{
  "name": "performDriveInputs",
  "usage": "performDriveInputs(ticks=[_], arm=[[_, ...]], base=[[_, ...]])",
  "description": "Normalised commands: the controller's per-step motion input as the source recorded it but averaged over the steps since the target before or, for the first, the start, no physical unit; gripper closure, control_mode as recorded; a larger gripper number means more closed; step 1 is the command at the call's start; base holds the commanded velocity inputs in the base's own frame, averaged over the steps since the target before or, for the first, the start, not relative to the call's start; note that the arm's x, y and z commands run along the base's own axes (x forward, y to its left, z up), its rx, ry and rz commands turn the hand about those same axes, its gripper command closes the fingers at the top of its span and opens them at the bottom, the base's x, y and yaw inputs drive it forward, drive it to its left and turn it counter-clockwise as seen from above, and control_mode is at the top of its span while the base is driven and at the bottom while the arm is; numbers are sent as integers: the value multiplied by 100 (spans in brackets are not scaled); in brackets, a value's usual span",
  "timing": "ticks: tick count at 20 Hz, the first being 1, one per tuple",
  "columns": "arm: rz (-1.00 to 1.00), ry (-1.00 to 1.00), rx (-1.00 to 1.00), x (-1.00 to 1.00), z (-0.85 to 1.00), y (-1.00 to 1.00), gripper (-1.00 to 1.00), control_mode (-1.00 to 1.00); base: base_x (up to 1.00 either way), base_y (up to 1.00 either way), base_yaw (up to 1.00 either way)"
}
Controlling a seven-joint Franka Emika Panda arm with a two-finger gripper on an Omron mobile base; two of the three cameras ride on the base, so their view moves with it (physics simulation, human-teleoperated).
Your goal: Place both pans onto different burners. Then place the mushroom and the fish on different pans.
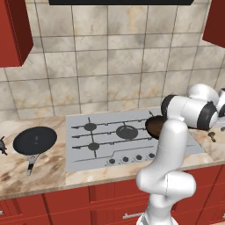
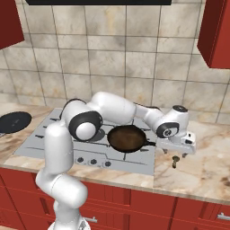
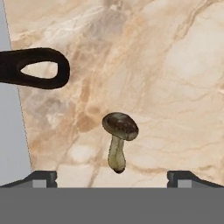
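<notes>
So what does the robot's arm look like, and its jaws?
The arm is made of smooth, glossy white rounded tubes, like fat sausages, joined by dark grey-black rings at the joints. It ends in a boxy white two-finger gripper. The fingertips are small, dark grey and blocky. No cables or markings show.

A home kitchen: silver-grey cooktop with burners set in a marble counter, beige tiled wall, red cabinets.
</notes>
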Motion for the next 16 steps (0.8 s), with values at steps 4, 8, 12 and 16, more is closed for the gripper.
performDriveInputs(ticks=[4, 8, 12, 16], arm=[[-5, 0, 0, 0, -15, 0, -100, -100], [-5, 0, 0, 0, -12, 0, -100, -100], [-4, 0, 0, 0, -7, 0, -100, -100], [-2, 0, 0, 0, -8, -4, -100, -100]], base=[[0, 0, 0], [0, 0, 0], [0, 0, 0], [0, 0, 0]])
